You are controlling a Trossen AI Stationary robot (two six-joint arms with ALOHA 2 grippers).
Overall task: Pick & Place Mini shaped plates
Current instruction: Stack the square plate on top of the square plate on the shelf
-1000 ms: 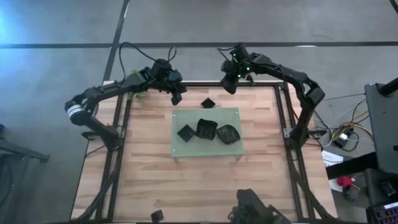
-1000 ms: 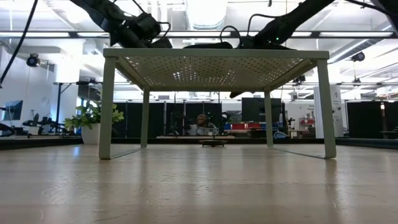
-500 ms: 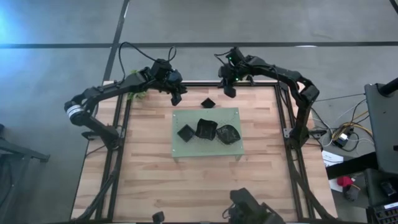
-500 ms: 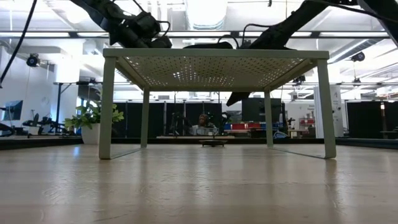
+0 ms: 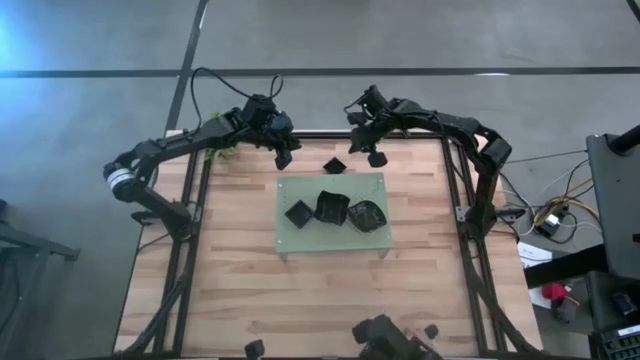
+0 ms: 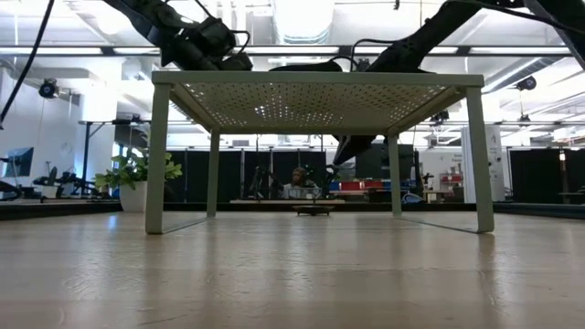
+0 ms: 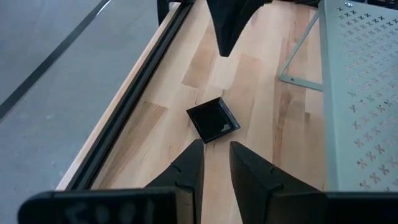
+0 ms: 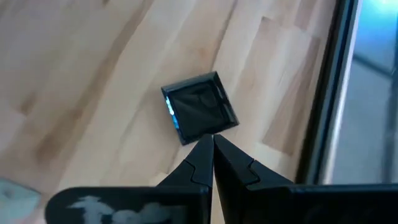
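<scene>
Your three placed plates (image 5: 335,211) sit on the green stand (image 5: 375,186) at mid-table. Past the stand's far edge, on bare wood, lies the square plate (image 5: 334,165), turned corner-on like a diamond, so it has no long axis. It sits between both arms. Your right gripper (image 5: 377,158) hovers just beside it, fingers pressed shut and empty, tips aimed at its near corner in the right wrist view (image 8: 199,116). Your left gripper (image 5: 283,156) waits farther off, jaws slightly parted, holding nothing. The right looks nearer; you'd need to open it first.
</scene>
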